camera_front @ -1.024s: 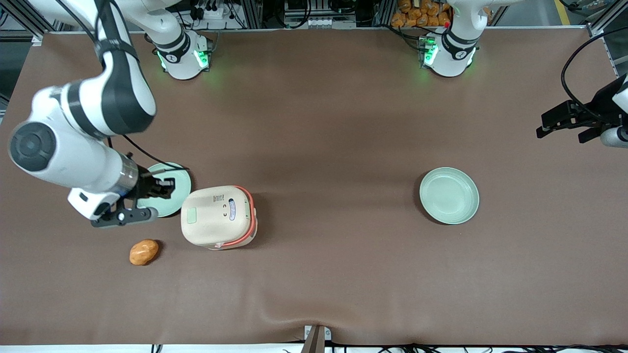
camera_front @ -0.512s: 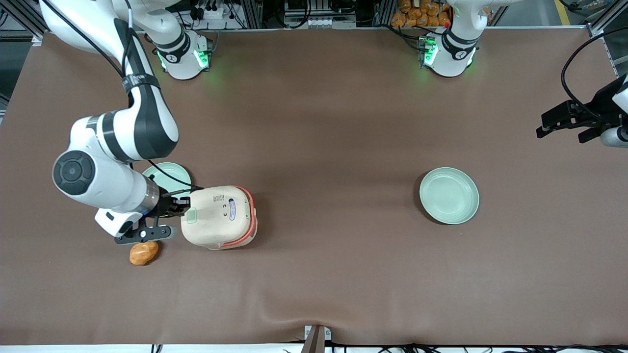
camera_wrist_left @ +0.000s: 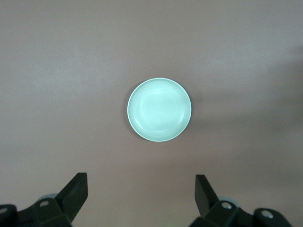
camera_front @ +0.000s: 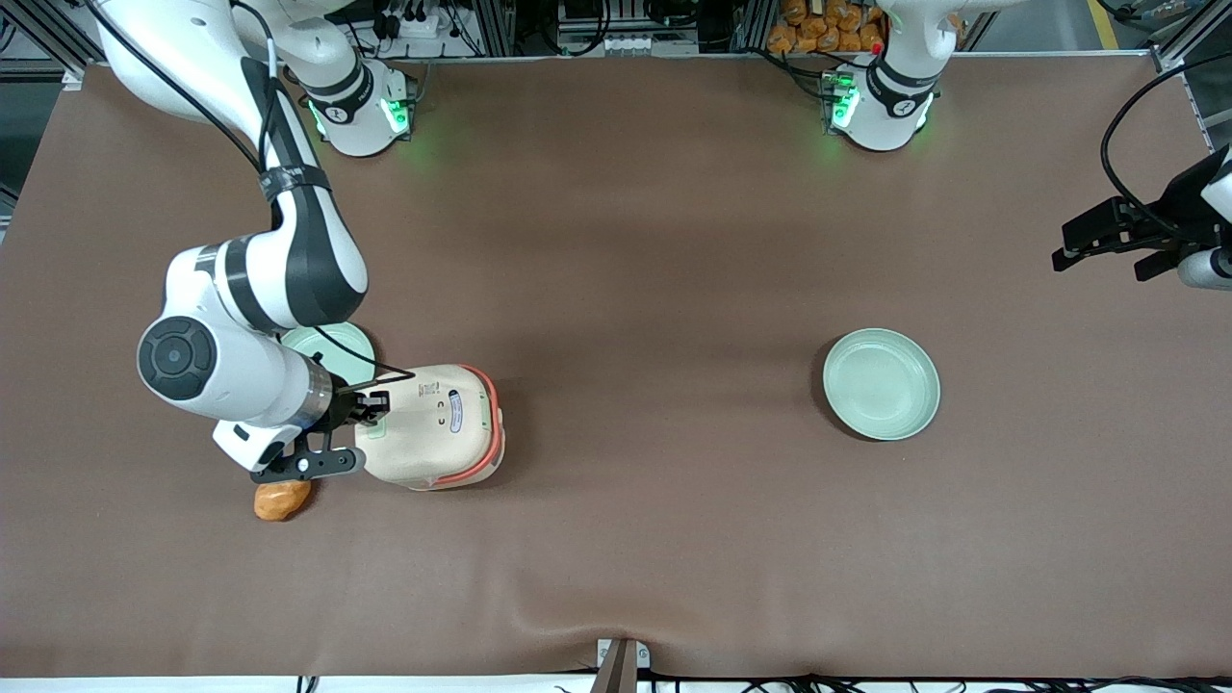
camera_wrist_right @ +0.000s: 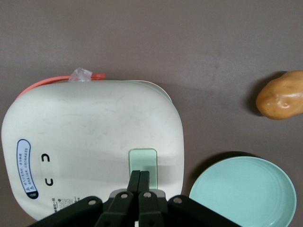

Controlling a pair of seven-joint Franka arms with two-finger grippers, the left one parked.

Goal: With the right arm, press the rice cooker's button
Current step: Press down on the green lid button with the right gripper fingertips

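The rice cooker (camera_front: 433, 426) stands on the brown table, with a cream-white lid and a coral-orange handle band. It also shows in the right wrist view (camera_wrist_right: 90, 142). Its pale mint-green button (camera_wrist_right: 143, 160) sits near the lid's edge. In the front view the button (camera_front: 376, 430) is partly covered by the fingers. The right arm (camera_front: 250, 318) reaches over the cooker. Its black gripper (camera_front: 375, 406) has its fingers pressed together. In the right wrist view the gripper (camera_wrist_right: 139, 176) has its tips over the button. I cannot tell whether they touch it.
A mint-green plate (camera_front: 327, 342) lies beside the cooker, partly under the arm, and shows in the right wrist view (camera_wrist_right: 244, 191). A potato (camera_front: 281, 499) lies nearer the front camera. Another plate (camera_front: 881, 383) lies toward the parked arm's end.
The right arm has swung from over the plate toward the cooker. The gripper now sits over the lid's button edge. The cooker has not moved.
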